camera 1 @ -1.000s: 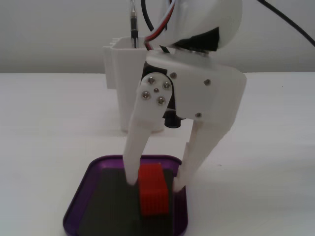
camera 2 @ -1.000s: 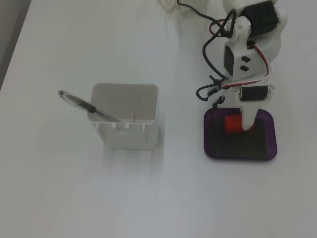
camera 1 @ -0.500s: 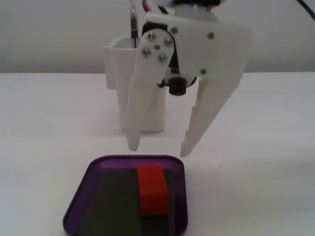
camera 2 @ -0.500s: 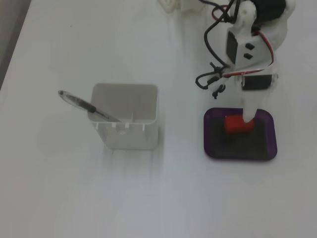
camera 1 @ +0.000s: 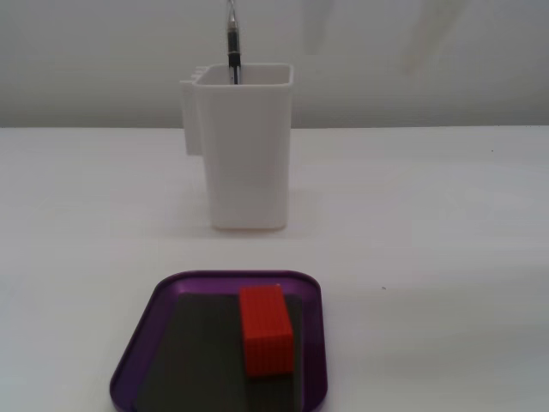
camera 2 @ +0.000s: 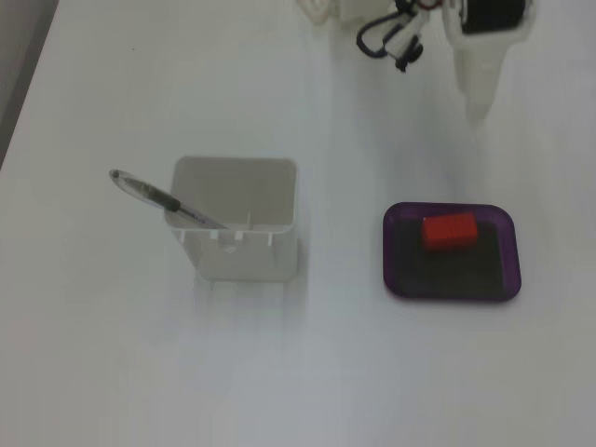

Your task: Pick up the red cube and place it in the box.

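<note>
The red cube [camera 1: 265, 331] lies on the dark floor of the purple box [camera 1: 137, 349], free of any grip. From above, the red cube [camera 2: 450, 231] rests in the far half of the box [camera 2: 391, 251]. My gripper [camera 2: 479, 110] hangs high above the table, well behind the box, with nothing in it. In the low fixed view only its two fingers [camera 1: 433, 30] show, as pale blurred shapes set wide apart at the top edge, so it is open.
A tall white container [camera 1: 247, 154] holding a pen [camera 1: 232, 47] stands behind the box; seen from above the container [camera 2: 238, 233] is to the box's left. Black and red cables [camera 2: 391, 33] hang by the arm at the top.
The open gripper has risen from just above the box and pulled back toward the arm's base. The red cube has stayed in the box.
</note>
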Available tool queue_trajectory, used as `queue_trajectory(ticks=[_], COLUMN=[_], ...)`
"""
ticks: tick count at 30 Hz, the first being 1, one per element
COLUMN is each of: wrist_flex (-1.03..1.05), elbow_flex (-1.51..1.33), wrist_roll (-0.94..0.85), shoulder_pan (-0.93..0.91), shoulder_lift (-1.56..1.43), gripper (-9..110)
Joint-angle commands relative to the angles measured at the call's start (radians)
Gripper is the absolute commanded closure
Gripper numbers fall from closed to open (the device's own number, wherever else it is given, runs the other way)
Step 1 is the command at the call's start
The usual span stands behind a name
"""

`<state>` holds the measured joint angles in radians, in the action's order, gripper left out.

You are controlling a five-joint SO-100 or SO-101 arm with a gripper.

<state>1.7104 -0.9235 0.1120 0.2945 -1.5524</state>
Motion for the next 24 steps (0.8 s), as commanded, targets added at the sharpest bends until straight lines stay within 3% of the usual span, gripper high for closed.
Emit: queue_trajectory(ticks=[1, 13, 24], wrist_flex=[-0.014, -0.428, -0.644], elbow_flex=[-0.250, -1.190, -1.735], wrist_roll=[-0.006, -0.078, -0.074], shoulder_pan=[-0.021, -0.250, -0.261], shoulder_lift=[-0.244, -0.850, -1.316], gripper=[86, 86, 85])
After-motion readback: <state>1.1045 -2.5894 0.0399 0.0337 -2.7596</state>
